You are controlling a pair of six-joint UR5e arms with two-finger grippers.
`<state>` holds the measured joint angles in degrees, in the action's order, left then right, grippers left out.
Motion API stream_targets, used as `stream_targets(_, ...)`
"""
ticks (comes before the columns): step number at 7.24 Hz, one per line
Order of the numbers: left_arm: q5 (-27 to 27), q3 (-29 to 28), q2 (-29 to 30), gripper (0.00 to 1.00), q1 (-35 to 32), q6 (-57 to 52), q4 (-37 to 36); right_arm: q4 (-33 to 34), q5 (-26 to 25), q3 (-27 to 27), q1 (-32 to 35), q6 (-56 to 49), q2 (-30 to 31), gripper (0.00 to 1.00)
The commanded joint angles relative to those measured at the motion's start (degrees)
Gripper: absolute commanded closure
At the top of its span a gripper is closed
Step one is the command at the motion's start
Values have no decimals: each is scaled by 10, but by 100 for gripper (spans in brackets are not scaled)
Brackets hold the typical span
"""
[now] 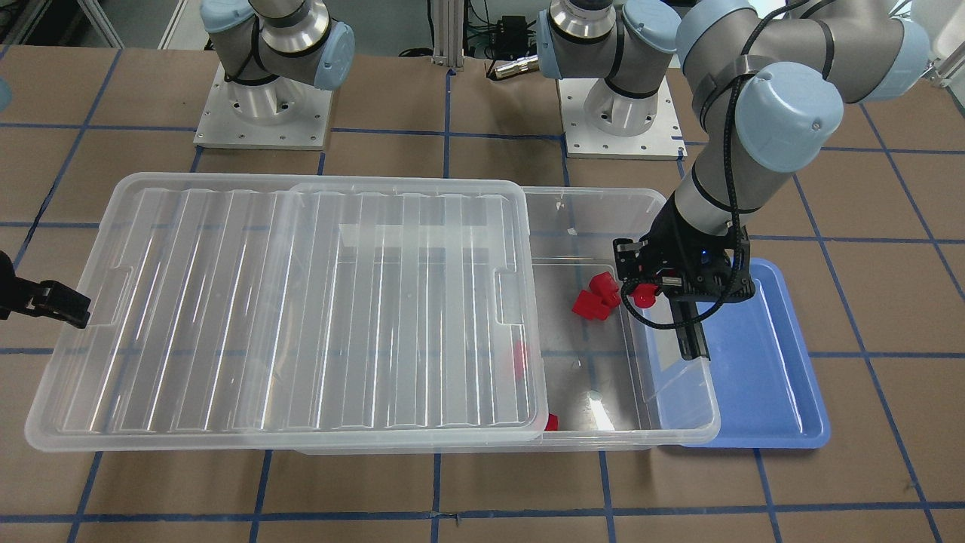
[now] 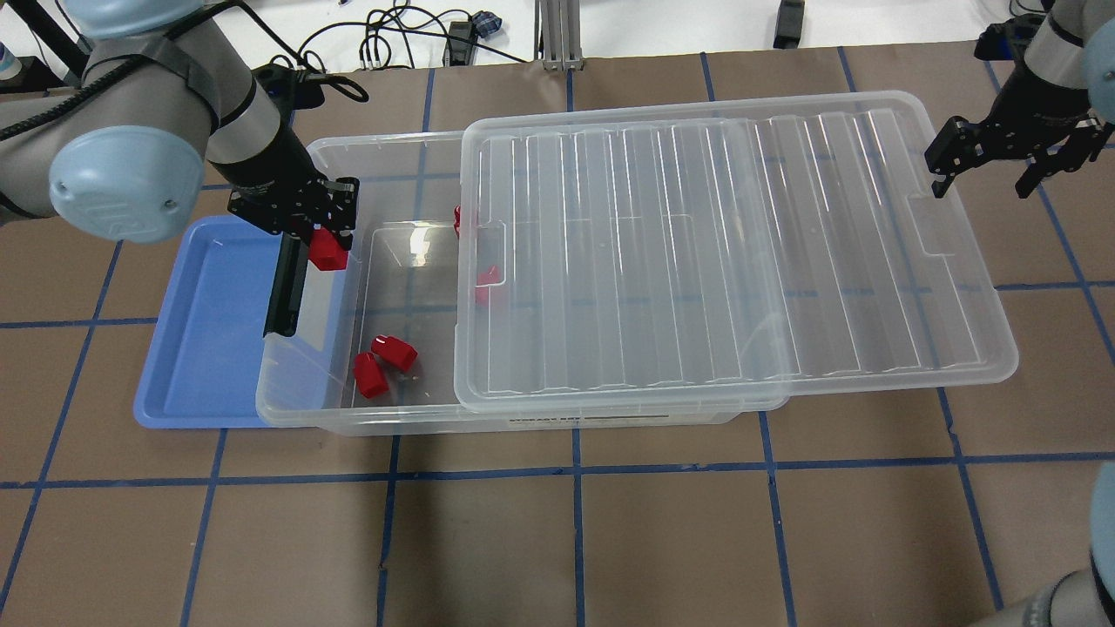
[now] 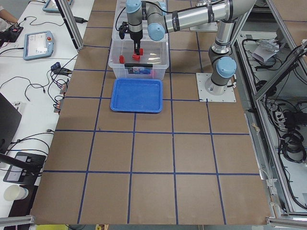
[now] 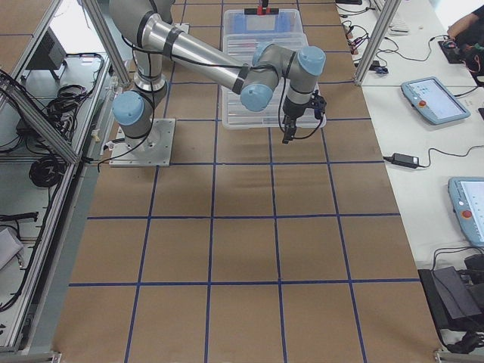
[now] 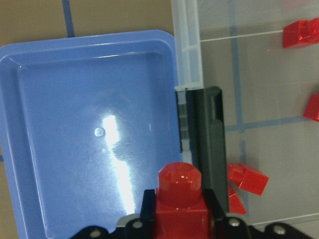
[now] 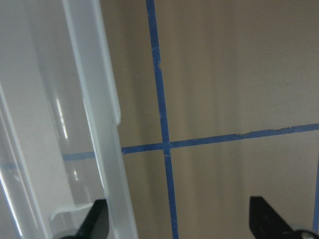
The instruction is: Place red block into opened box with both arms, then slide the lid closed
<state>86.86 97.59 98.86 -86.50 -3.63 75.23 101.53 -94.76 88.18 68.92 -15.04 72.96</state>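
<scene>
Red block (image 5: 179, 199), foremost in the left wrist view, is clenched between the fingers of the left pincer (image 2: 327, 244), stud end pointing away from the wrist. Directly beneath lies the black bar handle (image 5: 208, 134) on the short end of the clear box (image 2: 287, 405). The block therefore hangs about over that end's rim, and whether it is fully inboard cannot be told. The blue tray (image 2: 209, 331) lies on the outer side of the handle. The uncovered bay of the box lies on the inner side, toward the robot's right, and holds two loose red blocks (image 2: 383, 361).

Beyond the bay, the ribbed lid (image 2: 697, 261) rests on the box with its long axis along the box's. It is drawn off toward the robot's right, so that its far end overhangs the desk (image 2: 610, 540).

The right pincer (image 2: 980, 178) hovers just outside that overhanging short end with its fingers spread, grasping nothing.

Judgement: release calls for a short shift of the left pincer toward the bay. The right arm, being nearer the lid's far end, is placed to push it shut along the long axis.
</scene>
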Motion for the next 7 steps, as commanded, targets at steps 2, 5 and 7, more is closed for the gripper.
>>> stream_targets(2, -5, 1, 34, 100, -6, 19, -9, -35, 3, -25, 3, 6, 17, 0)
stream_targets(5, 2, 33, 68, 100, -40, 26, -87, -82, 9, -50, 9, 8, 50, 0)
stream_targets(7, -1, 71, 68, 100, -32, 19, -148, -95, 7, -57, 36, 10, 86, 0)
